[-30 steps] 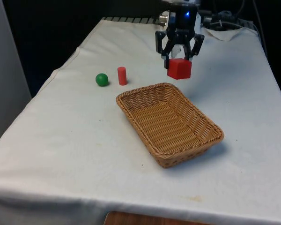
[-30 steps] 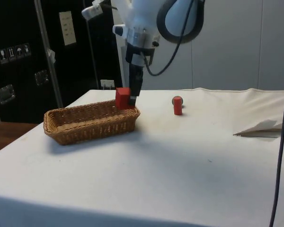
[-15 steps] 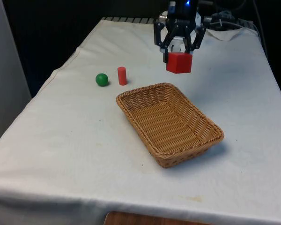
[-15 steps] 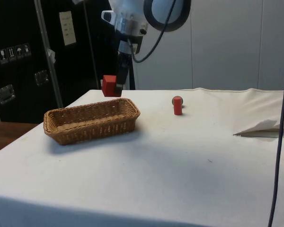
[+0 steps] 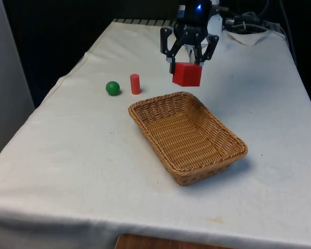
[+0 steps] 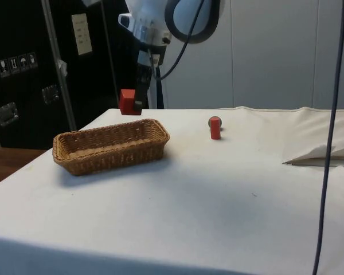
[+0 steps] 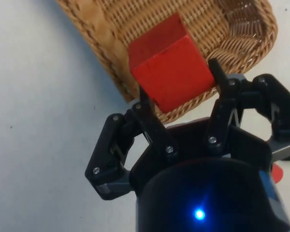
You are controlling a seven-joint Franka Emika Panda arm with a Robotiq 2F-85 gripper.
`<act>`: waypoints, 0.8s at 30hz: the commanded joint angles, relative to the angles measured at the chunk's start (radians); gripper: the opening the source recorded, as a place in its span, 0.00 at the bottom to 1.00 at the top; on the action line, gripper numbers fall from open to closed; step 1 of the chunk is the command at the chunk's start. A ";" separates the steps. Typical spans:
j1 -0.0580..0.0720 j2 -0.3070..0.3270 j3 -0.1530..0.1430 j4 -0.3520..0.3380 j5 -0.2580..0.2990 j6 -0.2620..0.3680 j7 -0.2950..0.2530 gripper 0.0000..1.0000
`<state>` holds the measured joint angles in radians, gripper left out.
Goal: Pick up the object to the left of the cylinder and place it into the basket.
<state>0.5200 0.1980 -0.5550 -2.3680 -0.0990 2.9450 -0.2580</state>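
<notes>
Front view has the gripper (image 5: 187, 63) in the upper middle of the frame, clamped on a red block (image 5: 186, 74) and holding it up in the air just past the far end of the wicker basket (image 5: 225, 155). Off to the upper left sit a green ball (image 5: 112, 87) and a small red cylinder (image 5: 135, 84), close together on the white cloth (image 5: 83, 155), the ball on the front view's left of the cylinder. So going by that view, the thing left of the cylinder is the ball, and the block is in the grip. In the side view the block (image 6: 126, 102) hangs above the basket (image 6: 74, 160), right of its middle, high enough to clear the rim. The wrist view shows why the hold looks solid: the two fingers (image 7: 150, 121) pinch the block (image 7: 171, 67) on opposite faces, with the woven basket wall (image 7: 108, 48) right behind it. My guess is the carry is mostly done and what's left is moving over the middle and letting go.
</notes>
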 commanded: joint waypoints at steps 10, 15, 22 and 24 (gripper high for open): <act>-0.014 0.136 0.018 0.053 0.043 0.078 0.001 0.10; -0.019 0.212 0.028 0.091 0.060 0.102 0.010 0.10; -0.025 0.299 0.036 0.141 0.079 0.121 0.021 0.10; -0.025 0.323 0.038 0.156 0.086 0.124 0.022 0.10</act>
<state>0.5150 0.5290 -0.5440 -2.2090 -0.0190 3.0590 -0.2280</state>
